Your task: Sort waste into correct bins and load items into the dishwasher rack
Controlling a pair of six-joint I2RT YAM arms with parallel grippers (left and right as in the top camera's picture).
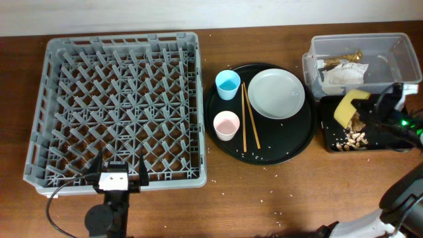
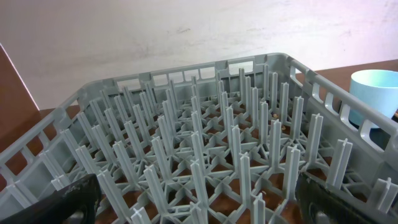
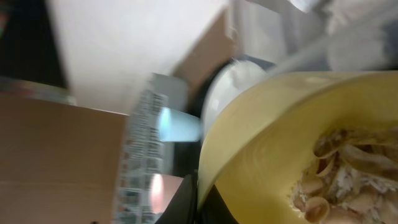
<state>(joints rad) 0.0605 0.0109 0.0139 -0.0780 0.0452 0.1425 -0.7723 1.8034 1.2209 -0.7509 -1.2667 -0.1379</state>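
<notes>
My right gripper (image 1: 367, 109) is shut on the rim of the yellow bowl (image 1: 349, 106) and holds it tipped over the shallow black tray (image 1: 329, 142). Brownish food scraps (image 1: 351, 137) lie in that tray, and more cling inside the bowl (image 3: 348, 168). The clear tub (image 1: 396, 47) behind holds the white napkin (image 1: 340, 74) and the gold wrapper (image 1: 349, 57). The blue cup (image 1: 228, 84), pink cup (image 1: 226, 125), chopsticks (image 1: 248, 118) and grey-white plate (image 1: 276, 93) sit on the round black tray (image 1: 301, 135). My left gripper (image 1: 118, 173) is open at the front edge of the grey rack (image 1: 115, 109).
The brown table in front of the round tray (image 1: 264, 197) is clear. The left wrist view looks across the rack's pegs (image 2: 205, 143) to the blue cup (image 2: 376, 93). A pale wall runs along the back.
</notes>
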